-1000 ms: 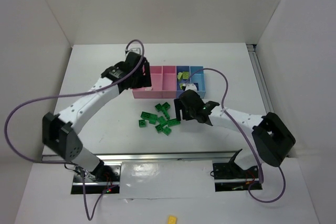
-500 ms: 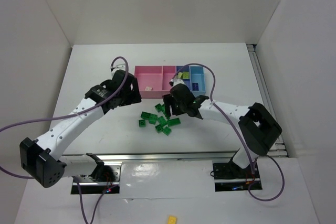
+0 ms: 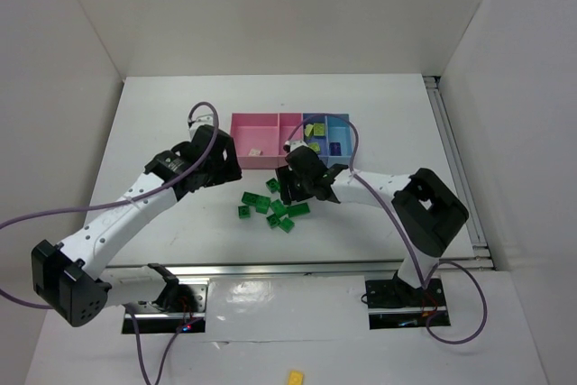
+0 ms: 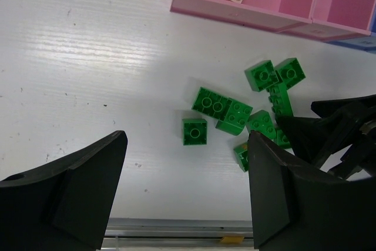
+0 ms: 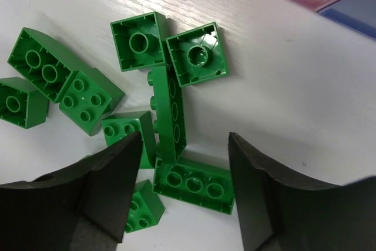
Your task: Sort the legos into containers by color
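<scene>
Inspector: While your right gripper (image 5: 185, 139) hangs open over the heap of small bright green plastic bricks (image 3: 275, 207) on the white table (image 3: 162, 114), it grips nothing.
Operator: The left?
Inspector: Your left gripper (image 4: 187, 142) gapes too, empty, near that heap. The bricks lie just before the joined pink and blue plastic trays (image 3: 257, 115).

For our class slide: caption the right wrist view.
Open right gripper poised over scattered green legos on the white table.
</scene>
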`<state>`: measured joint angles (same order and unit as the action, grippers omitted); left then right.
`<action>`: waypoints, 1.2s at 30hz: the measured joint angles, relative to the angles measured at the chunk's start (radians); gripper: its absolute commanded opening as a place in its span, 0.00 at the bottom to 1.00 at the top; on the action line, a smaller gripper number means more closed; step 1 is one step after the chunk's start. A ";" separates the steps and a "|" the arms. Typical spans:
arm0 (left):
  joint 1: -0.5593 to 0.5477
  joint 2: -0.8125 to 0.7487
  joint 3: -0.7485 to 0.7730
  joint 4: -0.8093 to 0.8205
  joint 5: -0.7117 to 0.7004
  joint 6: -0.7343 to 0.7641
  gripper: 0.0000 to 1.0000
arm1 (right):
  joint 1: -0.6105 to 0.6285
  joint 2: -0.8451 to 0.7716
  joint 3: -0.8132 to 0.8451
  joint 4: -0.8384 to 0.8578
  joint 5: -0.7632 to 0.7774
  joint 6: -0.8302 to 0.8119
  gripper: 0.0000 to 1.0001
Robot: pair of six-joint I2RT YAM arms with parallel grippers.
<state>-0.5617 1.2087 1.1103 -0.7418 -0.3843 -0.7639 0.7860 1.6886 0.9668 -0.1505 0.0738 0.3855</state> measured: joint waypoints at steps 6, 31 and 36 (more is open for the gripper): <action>0.000 0.000 -0.005 0.001 -0.001 -0.003 0.86 | 0.000 0.029 0.013 0.003 -0.005 -0.005 0.54; 0.002 -0.005 -0.054 -0.002 -0.016 -0.003 0.86 | 0.049 -0.224 0.027 -0.047 0.116 -0.013 0.16; 0.008 -0.005 -0.067 -0.006 -0.014 -0.005 0.86 | 0.048 -0.190 0.108 -0.088 0.179 -0.017 0.16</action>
<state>-0.5533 1.2037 1.0431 -0.7483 -0.3988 -0.7685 0.8341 1.4982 1.0748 -0.2382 0.2527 0.3683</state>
